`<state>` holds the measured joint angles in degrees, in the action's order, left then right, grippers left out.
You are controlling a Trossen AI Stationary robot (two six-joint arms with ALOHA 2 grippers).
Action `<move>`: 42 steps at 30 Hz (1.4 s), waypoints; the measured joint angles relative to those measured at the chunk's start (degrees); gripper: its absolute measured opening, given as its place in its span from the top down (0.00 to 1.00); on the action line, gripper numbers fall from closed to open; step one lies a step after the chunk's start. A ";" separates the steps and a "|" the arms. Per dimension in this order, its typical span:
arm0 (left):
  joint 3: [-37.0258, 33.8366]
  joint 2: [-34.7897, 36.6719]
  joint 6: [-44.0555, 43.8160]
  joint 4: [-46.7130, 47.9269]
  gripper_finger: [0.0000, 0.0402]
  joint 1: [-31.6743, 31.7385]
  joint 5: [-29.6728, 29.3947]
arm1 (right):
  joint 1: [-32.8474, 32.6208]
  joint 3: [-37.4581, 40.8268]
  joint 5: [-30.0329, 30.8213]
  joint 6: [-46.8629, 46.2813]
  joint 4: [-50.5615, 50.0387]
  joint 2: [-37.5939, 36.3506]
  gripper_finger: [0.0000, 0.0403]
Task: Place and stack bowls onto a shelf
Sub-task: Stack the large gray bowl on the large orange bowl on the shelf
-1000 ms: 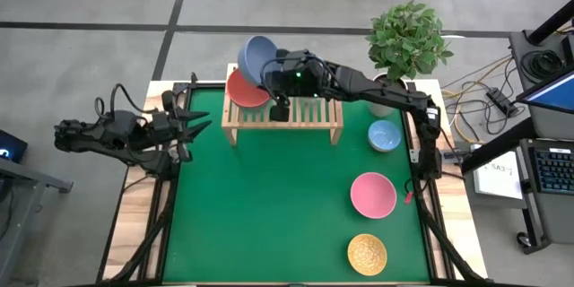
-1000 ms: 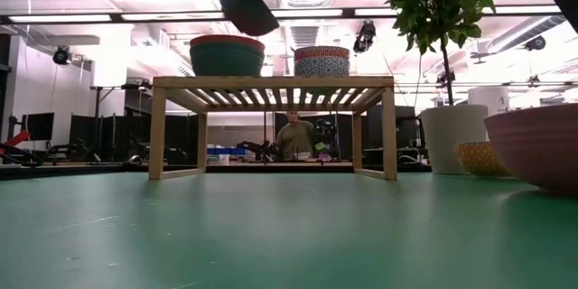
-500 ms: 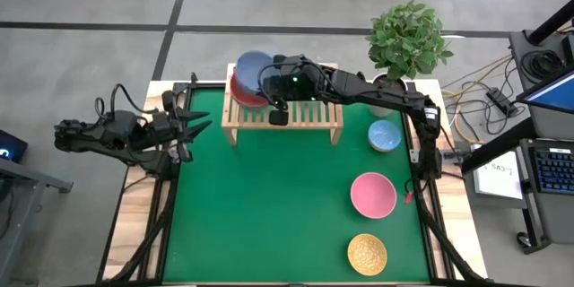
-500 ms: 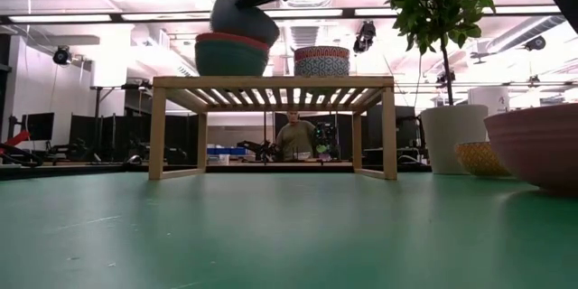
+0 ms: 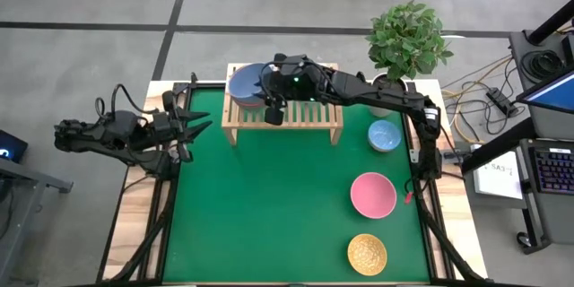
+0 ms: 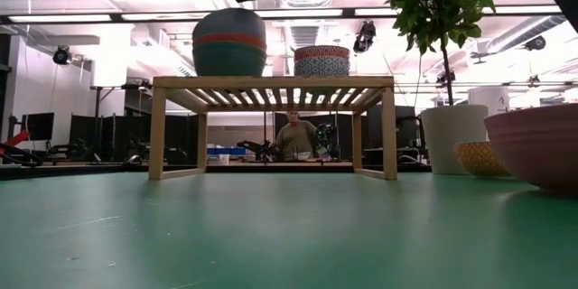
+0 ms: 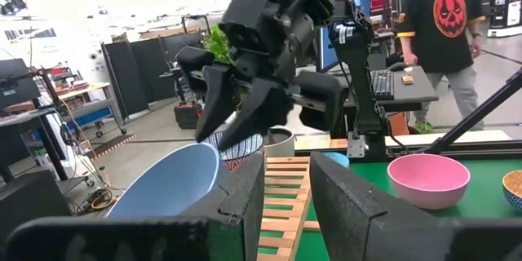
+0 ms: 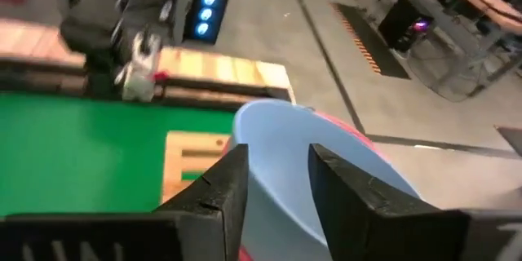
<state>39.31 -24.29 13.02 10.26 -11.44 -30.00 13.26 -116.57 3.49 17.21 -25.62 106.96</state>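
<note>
Right claw (image 5: 265, 99) hangs over the far-left end of the low light-wood slatted shelf (image 5: 305, 118), its two fingers spread apart just above the rim of the plain blue-grey bowl (image 5: 245, 83), no longer pinching it as far as I can judge. That bowl sits on top of a red bowl (image 6: 230, 41) and a green bowl (image 6: 229, 59), a stack of three. Beside it on the shelf stands a second stack, topped by a patterned orange bowl (image 6: 321, 51) over a patterned dark grey-blue bowl (image 6: 321, 66).

Left to shelve: the light blue bowl (image 5: 384, 135) by the table's right edge, the pink bowl (image 5: 373, 195) nearer, and the patterned yellow bowl (image 5: 367, 254) toward the near-right corner. So roughly five done, three remaining.

Left claw (image 5: 199, 120) waits, open, at the table's left edge.

No brand or readable writing shows on the bowls or shelf.
</note>
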 joint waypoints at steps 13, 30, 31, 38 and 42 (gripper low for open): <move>-0.02 -0.15 0.00 -0.03 0.79 0.01 0.00 | 0.00 9.89 2.58 -7.33 11.20 0.20 0.94; -0.02 -0.68 0.00 -0.04 0.79 0.02 0.02 | 0.05 11.47 2.71 -6.99 15.87 -1.05 0.97; -0.02 -0.67 0.00 -0.06 0.79 0.01 0.02 | 0.53 11.47 2.68 -7.06 16.77 -1.05 0.97; -0.02 -0.66 0.21 -0.04 0.79 0.02 0.02 | 5.17 12.71 2.72 -11.44 18.80 -0.83 0.97; -0.02 -0.66 0.26 -0.02 0.79 0.02 0.02 | 5.81 15.02 2.49 -12.44 19.95 -0.70 0.97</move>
<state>39.29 -24.95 13.28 10.24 -11.42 -29.98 19.07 -101.55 5.98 4.77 -5.67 106.26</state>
